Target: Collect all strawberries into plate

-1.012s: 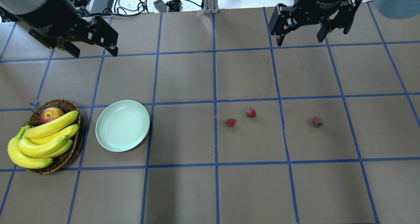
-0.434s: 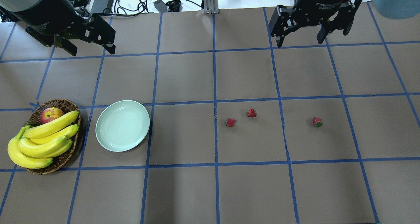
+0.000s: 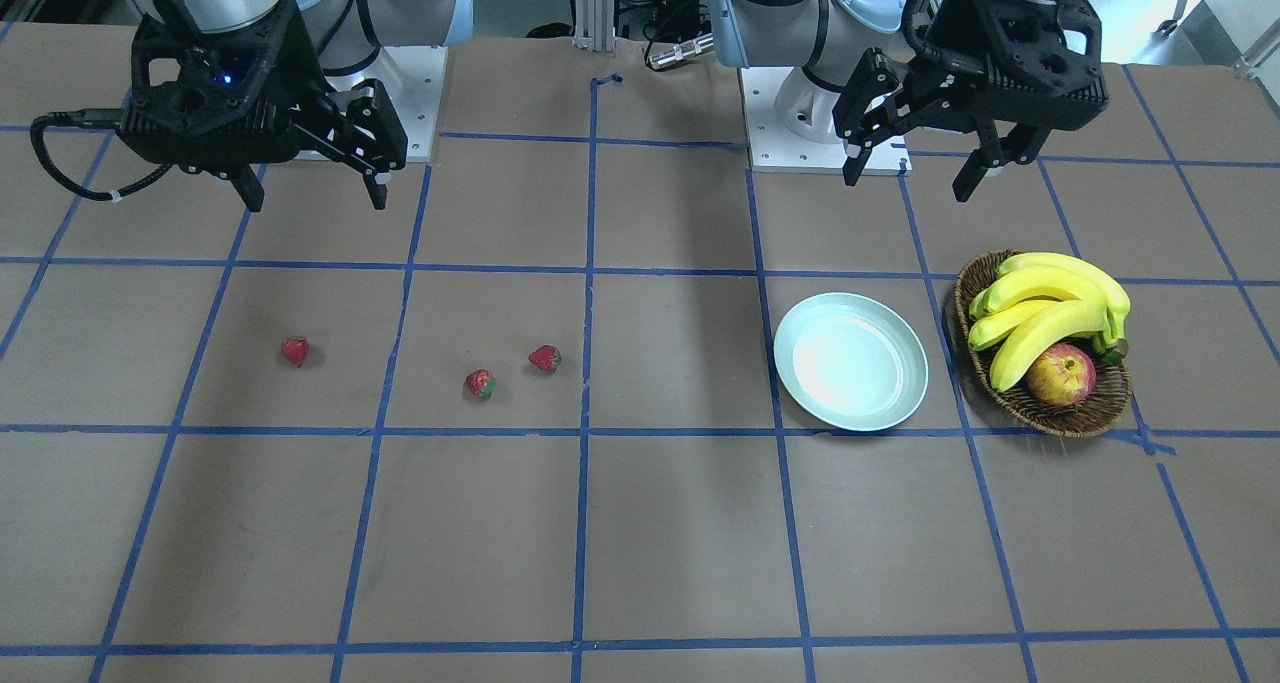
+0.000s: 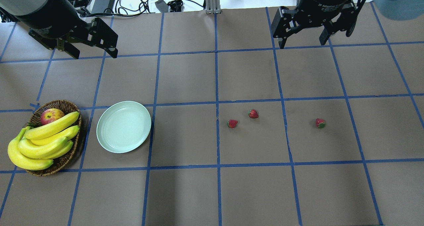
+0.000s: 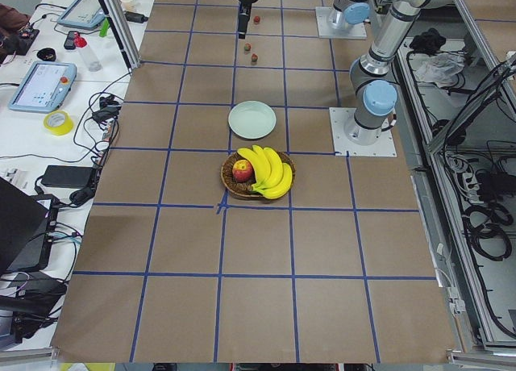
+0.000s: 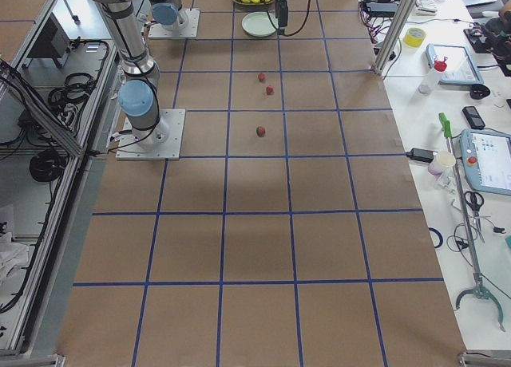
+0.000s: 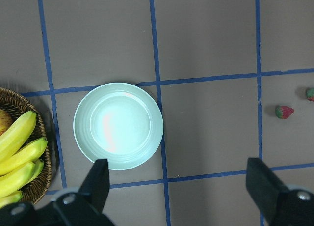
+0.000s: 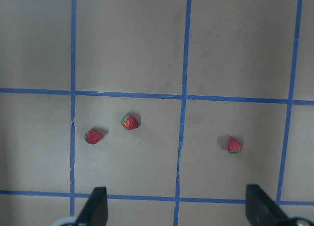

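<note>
txt "2F Adaptive" | on right gripper (image 4: 302,44) body | other labels unreadable

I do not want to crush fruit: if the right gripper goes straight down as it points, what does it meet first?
The right gripper would likely meet only bare table, between the paired strawberries and the lone strawberry; depth is unclear.

I see bench (image 4: 185,80) matt brown paper; plate (image 4: 124,126) smooth, glossy; basket (image 4: 61,103) rough woven wicker; bananas (image 4: 44,147) smooth.

Bright even light, soft shadows, glare on the plate (image 3: 884,387).
</note>
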Robot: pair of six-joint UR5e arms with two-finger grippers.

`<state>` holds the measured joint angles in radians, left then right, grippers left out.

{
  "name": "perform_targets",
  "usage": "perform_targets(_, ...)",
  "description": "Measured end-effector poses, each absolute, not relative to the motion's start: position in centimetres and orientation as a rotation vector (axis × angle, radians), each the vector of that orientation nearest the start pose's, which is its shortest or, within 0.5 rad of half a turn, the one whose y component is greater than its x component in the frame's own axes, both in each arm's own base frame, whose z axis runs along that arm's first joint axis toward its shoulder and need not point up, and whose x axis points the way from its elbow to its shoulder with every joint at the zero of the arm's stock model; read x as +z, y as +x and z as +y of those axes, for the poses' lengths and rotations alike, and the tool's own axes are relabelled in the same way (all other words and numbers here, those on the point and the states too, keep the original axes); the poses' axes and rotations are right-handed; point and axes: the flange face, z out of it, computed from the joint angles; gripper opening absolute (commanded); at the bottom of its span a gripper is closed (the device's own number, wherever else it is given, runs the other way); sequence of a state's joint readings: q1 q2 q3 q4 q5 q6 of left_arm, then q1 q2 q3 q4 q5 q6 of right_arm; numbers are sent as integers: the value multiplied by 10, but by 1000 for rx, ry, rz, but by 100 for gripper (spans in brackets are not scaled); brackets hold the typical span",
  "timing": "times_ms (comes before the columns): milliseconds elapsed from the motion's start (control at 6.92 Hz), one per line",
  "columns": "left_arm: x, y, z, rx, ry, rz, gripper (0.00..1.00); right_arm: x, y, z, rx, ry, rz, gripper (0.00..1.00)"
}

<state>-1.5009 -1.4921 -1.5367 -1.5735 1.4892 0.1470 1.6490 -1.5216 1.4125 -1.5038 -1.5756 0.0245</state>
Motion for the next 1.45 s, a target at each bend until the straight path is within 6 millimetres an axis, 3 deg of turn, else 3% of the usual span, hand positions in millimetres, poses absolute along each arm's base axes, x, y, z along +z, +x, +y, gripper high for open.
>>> perform_targets(434, 533, -109, -474, -164, 191, 3205, 100, 530, 173, -501, -20, -83, 3144, 97)
perform_targets(578, 531, -109, -474, -157, 199, 3207, 100, 521, 176, -503, 19, -73, 3144, 97)
perform_targets(723, 530, -109, -473, -162, 202, 3206, 100, 499, 192, -510, 58, -62, 3145, 98)
perform_targets(1012, 529, -109, -476, -186, 206, 3202, 100, 416, 252, -512, 46, -99, 3148, 98)
perform_targets(1301, 526, -108, -477, -189, 202, 3199, 100, 294, 279, -493, 17, -47, 3145, 99)
perform_targets(1445, 526, -108, -476, -187, 201, 3196, 100, 243, 294, -483, 0, -31, 3144, 98)
